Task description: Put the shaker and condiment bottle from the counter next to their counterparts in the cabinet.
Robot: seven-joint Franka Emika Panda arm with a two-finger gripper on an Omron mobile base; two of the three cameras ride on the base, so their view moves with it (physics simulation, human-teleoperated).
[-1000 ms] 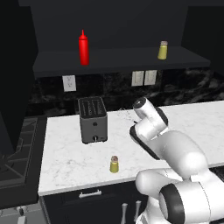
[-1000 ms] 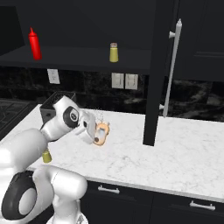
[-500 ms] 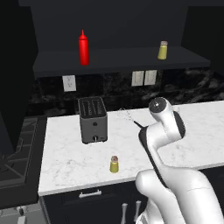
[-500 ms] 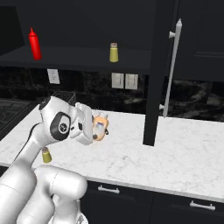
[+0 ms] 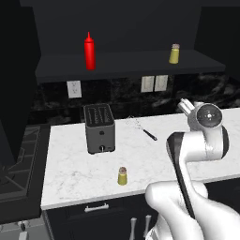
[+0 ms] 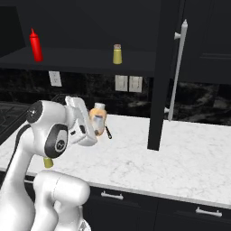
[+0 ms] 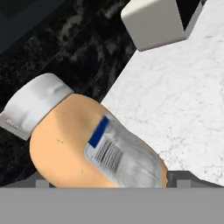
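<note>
orange-tan condiment bottle, whitish cap, held in gripper above grey-veined white counter.

1. Flat, even rendered light; no lamp or window shows where it comes from.
2. The counter is the brightest surface, and the white arm is close behind.
3. The cabinet and backsplash are very dark, with detail nearly lost in black.
4. Shadows are faint: only a soft dark patch under the toaster and shaker.
5. No glare except a mild sheen on the arm's shell.
6. The base views are a little soft and blocky.
7. In the hand view the bottle sits close, its label smeared and unreadable.
8. No edge distortion.
</note>
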